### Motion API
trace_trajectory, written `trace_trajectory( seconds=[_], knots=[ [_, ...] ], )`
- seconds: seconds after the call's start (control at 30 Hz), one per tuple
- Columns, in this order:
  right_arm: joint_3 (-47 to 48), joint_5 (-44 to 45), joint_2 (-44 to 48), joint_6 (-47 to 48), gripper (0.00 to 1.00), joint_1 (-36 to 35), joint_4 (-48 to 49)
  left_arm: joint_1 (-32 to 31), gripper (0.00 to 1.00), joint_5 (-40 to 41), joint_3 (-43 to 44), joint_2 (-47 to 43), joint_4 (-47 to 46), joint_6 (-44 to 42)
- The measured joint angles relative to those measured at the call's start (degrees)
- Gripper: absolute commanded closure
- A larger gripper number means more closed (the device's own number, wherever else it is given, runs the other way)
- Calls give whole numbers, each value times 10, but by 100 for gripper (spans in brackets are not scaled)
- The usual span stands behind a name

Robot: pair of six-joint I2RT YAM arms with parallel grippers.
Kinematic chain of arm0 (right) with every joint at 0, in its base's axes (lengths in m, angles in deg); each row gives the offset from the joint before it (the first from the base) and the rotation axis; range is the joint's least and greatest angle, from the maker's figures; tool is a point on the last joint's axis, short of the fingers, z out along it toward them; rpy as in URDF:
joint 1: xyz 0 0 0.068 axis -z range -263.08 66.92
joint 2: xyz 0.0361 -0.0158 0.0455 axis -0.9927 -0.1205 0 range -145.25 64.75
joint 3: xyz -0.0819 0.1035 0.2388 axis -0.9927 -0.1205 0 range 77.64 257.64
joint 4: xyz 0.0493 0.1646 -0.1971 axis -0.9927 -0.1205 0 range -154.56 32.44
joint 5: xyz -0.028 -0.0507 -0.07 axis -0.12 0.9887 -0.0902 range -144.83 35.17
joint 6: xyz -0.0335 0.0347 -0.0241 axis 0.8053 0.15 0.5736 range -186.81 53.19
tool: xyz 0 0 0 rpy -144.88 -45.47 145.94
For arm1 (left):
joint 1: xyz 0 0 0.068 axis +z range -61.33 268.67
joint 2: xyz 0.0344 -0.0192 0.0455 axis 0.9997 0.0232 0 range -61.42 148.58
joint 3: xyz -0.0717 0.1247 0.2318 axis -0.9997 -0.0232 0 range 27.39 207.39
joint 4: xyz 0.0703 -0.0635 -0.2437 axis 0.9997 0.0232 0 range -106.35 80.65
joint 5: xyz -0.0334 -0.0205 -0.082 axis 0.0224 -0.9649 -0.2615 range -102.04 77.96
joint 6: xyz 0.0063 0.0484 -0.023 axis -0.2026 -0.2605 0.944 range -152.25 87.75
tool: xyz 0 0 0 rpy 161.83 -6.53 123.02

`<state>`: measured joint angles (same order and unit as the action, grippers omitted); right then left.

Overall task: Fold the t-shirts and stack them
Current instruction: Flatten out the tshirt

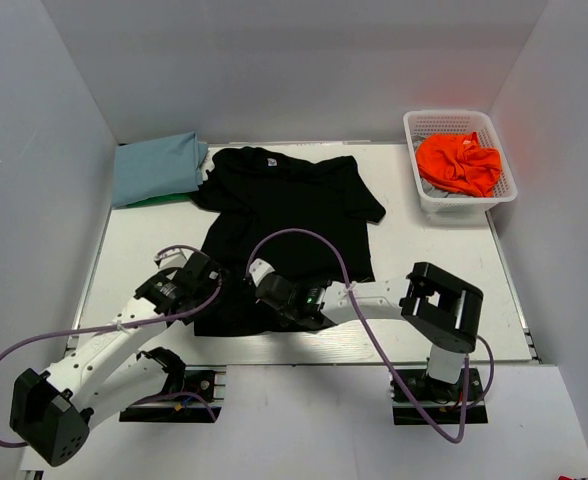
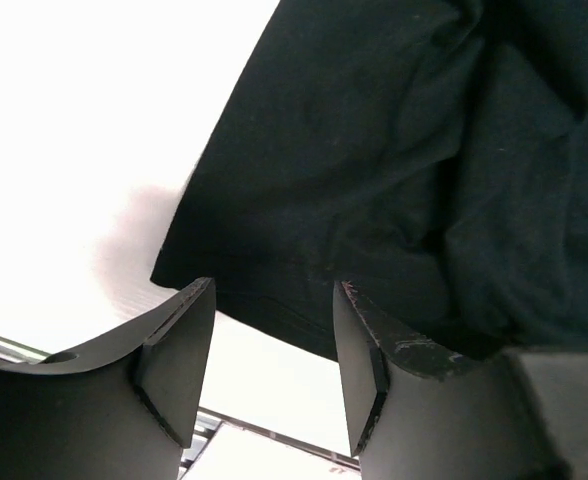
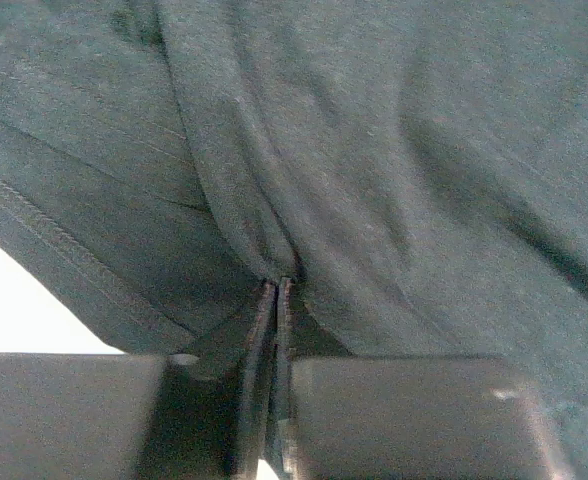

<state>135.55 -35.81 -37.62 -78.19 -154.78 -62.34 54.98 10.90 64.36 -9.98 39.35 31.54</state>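
Your left gripper (image 2: 274, 295) hovered w/ jaws apart over near hem of black tee (image 1: 289, 205), spread flat on table (image 1: 424, 300), your right gripper (image 3: 277, 288) clamped a fold of it, orange tee (image 1: 459, 163) sat in basket (image 1: 414, 125).

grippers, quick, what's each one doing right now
left gripper: open, holding nothing, at the edge of the black t-shirt
right gripper: closed, pinching a fold of the black t-shirt
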Motion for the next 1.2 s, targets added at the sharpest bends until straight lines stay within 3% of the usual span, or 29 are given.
trace_trajectory(
  seconds=[0.03,0.4,0.67,1.0,1.1,1.13,1.2],
  knots=[
    [0,5,2,-3,100,1,-3,0,40,0,-2,1,0,1],
    [-18,-1,128,-34,100,13,-28,-1,43,-7,-6,46,-45,-37],
    [-4,30,122,-82,100,85,-91,-6,43,-79,-5,118,-139,-144],
    [17,14,70,-88,99,159,-117,-19,35,-172,12,170,-227,-245],
    [22,5,50,-87,70,168,-118,-29,34,-197,19,177,-248,-270],
    [24,3,47,-87,49,171,-117,-33,34,-203,22,178,-251,-276],
    [28,0,44,-85,39,178,-117,-40,34,-214,26,180,-255,-287]
  ],
)
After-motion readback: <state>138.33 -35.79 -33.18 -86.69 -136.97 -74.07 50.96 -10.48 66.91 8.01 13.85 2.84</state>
